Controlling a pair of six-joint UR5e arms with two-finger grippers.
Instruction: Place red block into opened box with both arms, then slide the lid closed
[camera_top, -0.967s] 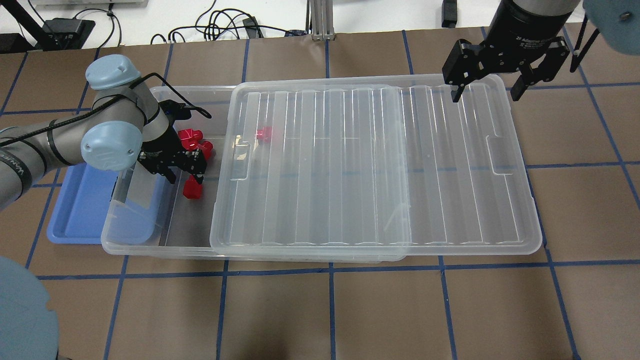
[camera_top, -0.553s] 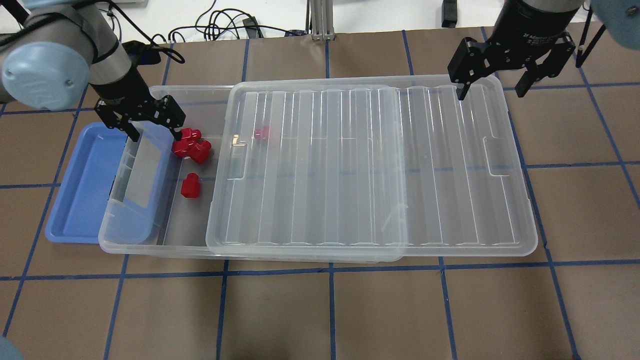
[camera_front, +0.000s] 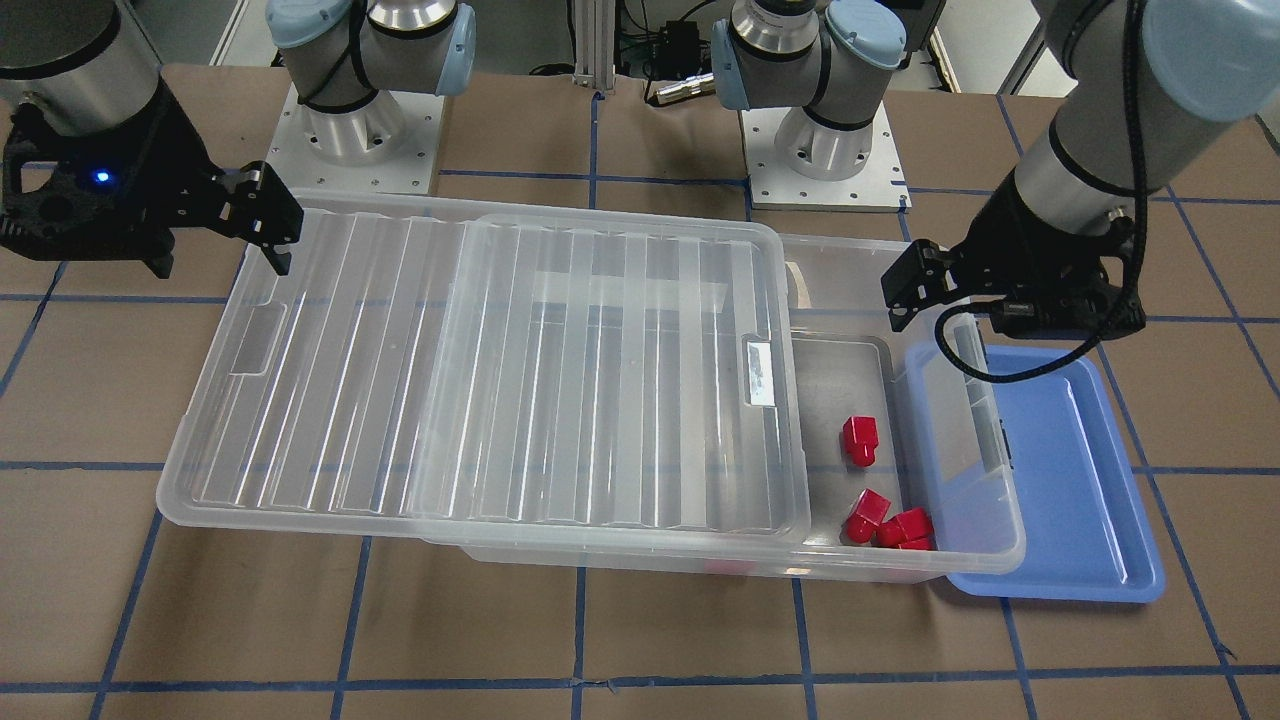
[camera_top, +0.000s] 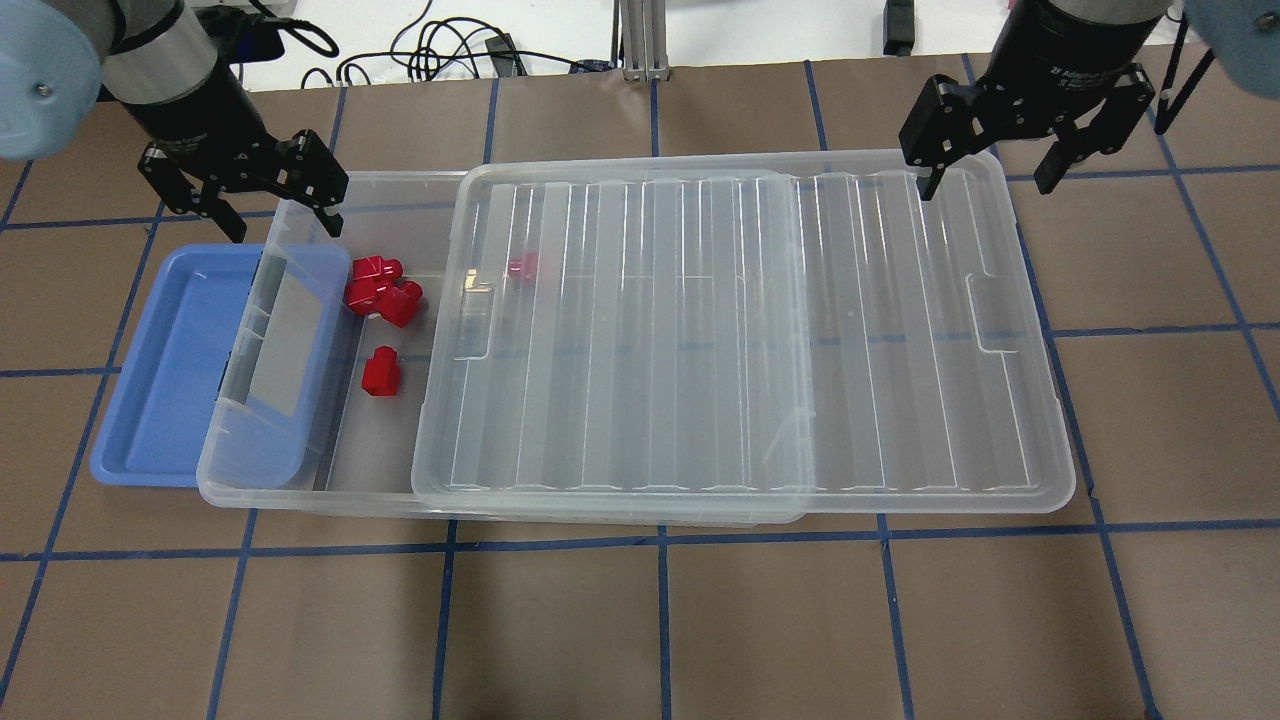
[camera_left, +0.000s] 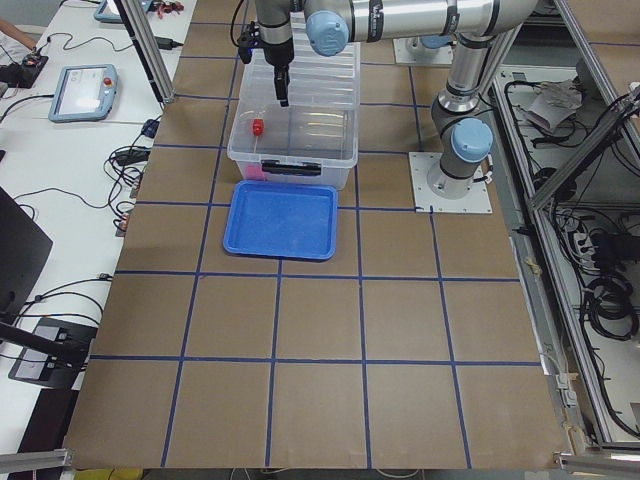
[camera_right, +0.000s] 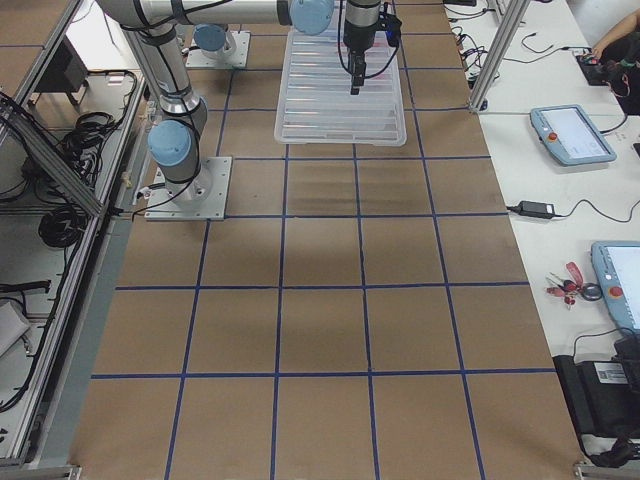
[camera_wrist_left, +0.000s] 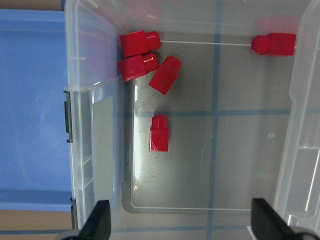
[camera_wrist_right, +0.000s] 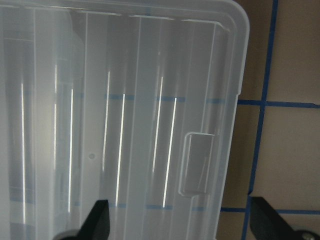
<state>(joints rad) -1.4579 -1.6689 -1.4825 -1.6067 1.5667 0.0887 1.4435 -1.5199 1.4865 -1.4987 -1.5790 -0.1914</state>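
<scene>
Left tool (camera_top: 283, 222) and right tool (camera_top: 987, 182) gape empty. Red blocks (camera_top: 380, 371) lie in the box (camera_top: 310, 498), toward the left edge of the tabletop (camera_top: 760, 620). Pushing the lid (camera_top: 700, 330) from its corner could skew and jam it.

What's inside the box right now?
Four red blocks lie in its uncovered end; a fifth block shows through the lid. The lid blurs the rest.

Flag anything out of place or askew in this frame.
One end of the box overlaps the blue tray; whether it rests on it is unclear. The lid overhangs well past the opposite end. Nothing spilled.
</scene>
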